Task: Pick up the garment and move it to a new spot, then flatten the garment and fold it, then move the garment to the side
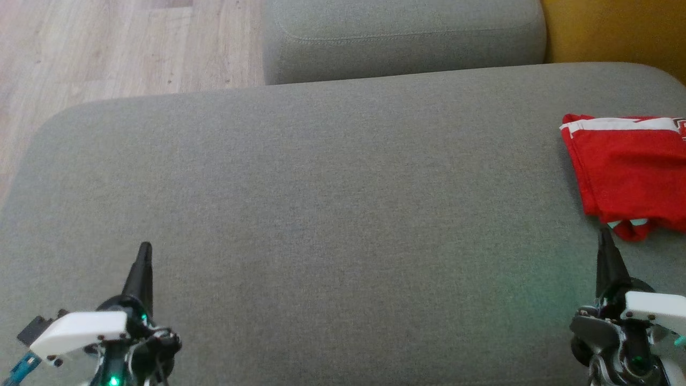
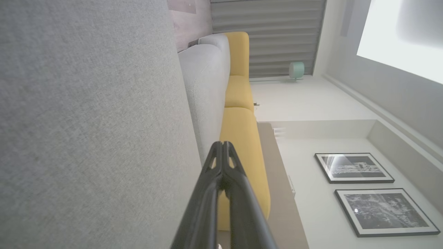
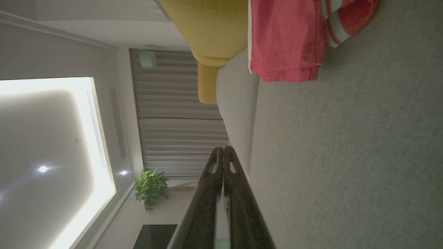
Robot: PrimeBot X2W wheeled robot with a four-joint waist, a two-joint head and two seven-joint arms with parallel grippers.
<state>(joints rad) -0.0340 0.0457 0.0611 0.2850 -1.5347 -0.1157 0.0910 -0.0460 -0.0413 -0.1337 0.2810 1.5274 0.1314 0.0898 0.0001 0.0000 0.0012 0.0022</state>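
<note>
**Folded red garment lies at the cushion's right side**

In the head view the red garment [image 1: 627, 171], white-striped and folded, lies flat on the grey cushion [image 1: 321, 203] at three o'clock, cut by the frame edge; the right fingers [image 1: 608, 262], pressed together and empty, point up at five o'clock, tips near its hem; the left fingers [image 1: 142, 273], likewise closed on nothing, sit at seven o'clock.

Red garment [image 1: 629, 169] with white stripes, grey sofa cushion [image 1: 321, 214], yellow cushion [image 2: 242, 145], pale wood floor [image 1: 107, 48]
</note>
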